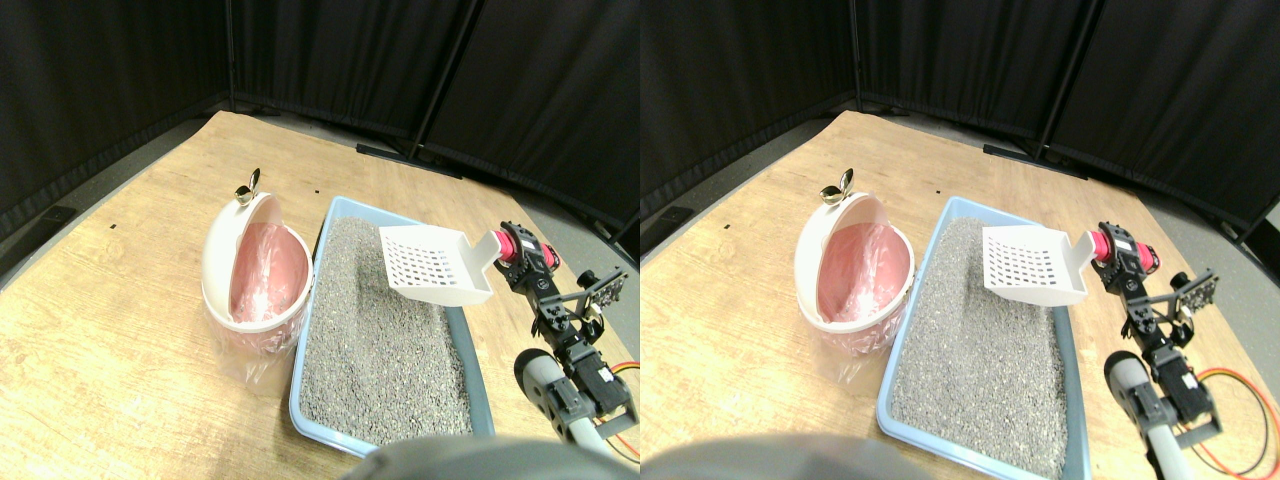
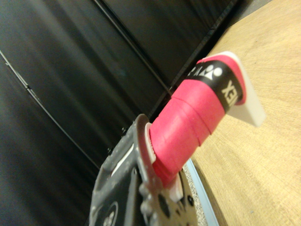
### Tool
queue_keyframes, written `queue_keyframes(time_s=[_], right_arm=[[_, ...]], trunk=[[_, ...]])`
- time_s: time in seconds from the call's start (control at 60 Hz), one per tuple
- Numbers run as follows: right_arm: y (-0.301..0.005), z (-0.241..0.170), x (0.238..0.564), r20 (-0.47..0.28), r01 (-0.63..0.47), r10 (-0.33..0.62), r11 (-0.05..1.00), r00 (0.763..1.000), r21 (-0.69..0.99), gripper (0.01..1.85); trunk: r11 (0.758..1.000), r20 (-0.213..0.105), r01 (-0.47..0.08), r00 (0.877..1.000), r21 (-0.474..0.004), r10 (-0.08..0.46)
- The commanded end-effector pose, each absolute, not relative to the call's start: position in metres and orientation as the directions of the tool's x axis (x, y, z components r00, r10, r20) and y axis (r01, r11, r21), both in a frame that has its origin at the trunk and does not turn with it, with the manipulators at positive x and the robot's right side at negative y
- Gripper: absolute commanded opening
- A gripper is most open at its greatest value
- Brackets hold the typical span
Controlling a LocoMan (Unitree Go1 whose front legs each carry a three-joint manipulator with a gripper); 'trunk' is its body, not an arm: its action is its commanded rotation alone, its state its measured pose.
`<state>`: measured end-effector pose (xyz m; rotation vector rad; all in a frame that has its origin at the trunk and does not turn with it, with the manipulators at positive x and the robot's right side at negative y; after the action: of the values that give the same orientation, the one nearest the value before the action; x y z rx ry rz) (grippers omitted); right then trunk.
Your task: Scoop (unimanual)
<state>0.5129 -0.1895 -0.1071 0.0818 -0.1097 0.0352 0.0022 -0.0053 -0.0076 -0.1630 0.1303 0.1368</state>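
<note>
Nearest the camera, the right arm (image 1: 575, 385) reaches in from the lower right, grey at its base and black further up, with red and yellow wires (image 1: 628, 370) trailing beside it over the wooden floor (image 1: 110, 330). At its far end the gripper (image 1: 520, 258) is closed around the pink-wrapped handle (image 1: 503, 245) of the scoop (image 1: 435, 265); in the wrist view the same handle (image 2: 188, 125) runs out of the dark jaw frame (image 2: 136, 188) and plainly sits clamped in it, with a black printed band near its white tip. The scoop is white and slotted, held in the air above the right part of the tray (image 1: 300, 405), its mouth pointing left and its blade clear of the litter (image 1: 385, 340). No litter shows inside the scoop. The tray is light blue and filled nearly to its rim with grey litter; it lies lengthwise, running away from the robot. Just left of the tray, touching or nearly touching its rim, stands the bin (image 1: 255, 265), a white rounded tub tilted open toward the tray, lined with a clear bag over a pink inside. A small gold knob (image 1: 246, 189) sticks up at the bin's far edge. Beyond all this, black curtains (image 1: 330, 50) close off the floor.
</note>
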Motion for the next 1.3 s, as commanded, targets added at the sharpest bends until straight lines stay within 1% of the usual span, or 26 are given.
queue_keyframes(time_s=[0.017,0.217,0.367,0.467,0.567,0.667,0.933,1.033,1.133,1.3], right_arm=[[-0.191,-0.105,0.511,0.173,-0.051,0.03,0.991,0.984,0.12,0.06],[-0.196,-0.116,0.509,0.181,-0.052,0.021,0.985,0.983,0.166,0.06],[-0.195,-0.128,0.506,0.156,-0.034,0.005,0.983,0.988,0.183,0.06],[-0.195,-0.137,0.505,0.149,-0.031,0.003,0.981,0.989,0.19,0.06],[-0.195,-0.142,0.506,0.146,-0.036,0.008,0.98,0.989,0.193,0.06],[-0.195,-0.15,0.505,0.117,-0.008,-0.017,0.977,0.993,0.214,0.06],[-0.196,-0.169,0.503,0.072,0.005,-0.023,0.97,0.997,0.243,0.06],[-0.2,-0.178,0.501,0.045,0.033,-0.046,0.967,0.998,0.252,0.06],[-0.203,-0.183,0.5,0.045,0.028,-0.041,0.967,0.998,0.252,0.06],[-0.205,-0.184,0.499,0.013,0.052,-0.057,0.971,0.998,0.235,0.06]], trunk=[[0.977,-0.124,-0.134,0.986,-0.169,0.114],[0.978,-0.127,-0.129,0.986,-0.165,0.108],[0.978,-0.131,-0.13,0.985,-0.166,0.109],[0.978,-0.137,-0.13,0.985,-0.164,0.108],[0.978,-0.135,-0.13,0.985,-0.163,0.108],[0.978,-0.142,-0.131,0.984,-0.164,0.108],[0.976,-0.146,-0.138,0.983,-0.166,0.114],[0.976,-0.147,-0.141,0.982,-0.167,0.117],[0.976,-0.148,-0.141,0.982,-0.165,0.117],[0.976,-0.147,-0.142,0.982,-0.164,0.118]])
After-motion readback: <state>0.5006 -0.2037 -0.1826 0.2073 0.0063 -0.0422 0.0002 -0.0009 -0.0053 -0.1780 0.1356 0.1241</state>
